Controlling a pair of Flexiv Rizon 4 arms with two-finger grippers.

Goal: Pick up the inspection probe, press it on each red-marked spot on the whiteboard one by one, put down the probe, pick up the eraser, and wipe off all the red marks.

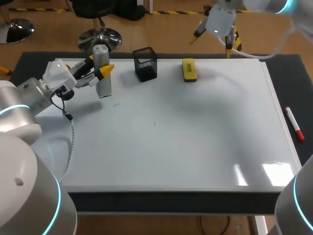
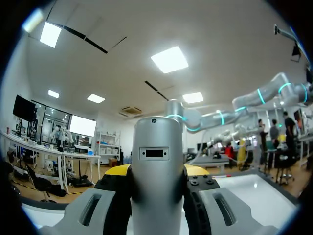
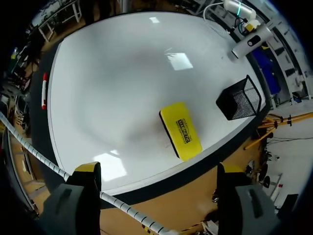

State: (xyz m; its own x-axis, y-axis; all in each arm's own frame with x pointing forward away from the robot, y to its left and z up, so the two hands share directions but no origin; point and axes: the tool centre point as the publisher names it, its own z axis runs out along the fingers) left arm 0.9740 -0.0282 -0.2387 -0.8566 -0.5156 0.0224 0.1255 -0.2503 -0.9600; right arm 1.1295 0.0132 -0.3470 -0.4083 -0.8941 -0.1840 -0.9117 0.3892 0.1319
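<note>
The left gripper [image 1: 100, 67] is clamped on the probe [image 1: 104, 87], one finger on each side of the grey cylinder. In the left wrist view the probe fills the gap between the fingers, with the yellow fingertips [image 2: 117, 171] showing just behind it on both sides. The probe is held upright with its base clear above the whiteboard [image 1: 186, 142], in the upper left of the head view, near the board's far edge. Right of the probe and apart from it, a black mesh cup [image 1: 145, 63] sits on the board by the far edge. Right of the cup, also apart, the yellow eraser [image 1: 189, 69] lies flat, its long side running away from the robot. The right gripper [image 1: 213, 39] hangs at the top of the head view, right of centre, raised beyond the board's far edge; its fingers stand wide apart with nothing between them. In the right wrist view the eraser lies ahead of that gripper, with the cup beside it and the probe farther off past the cup. A few faint dark specks [image 1: 154, 124] show on the board's left half. A red marker [image 1: 295, 124] lies on the dark mat [image 1: 288, 66] just off the board's right edge, at the right of the head view, well apart from the rest.
</note>
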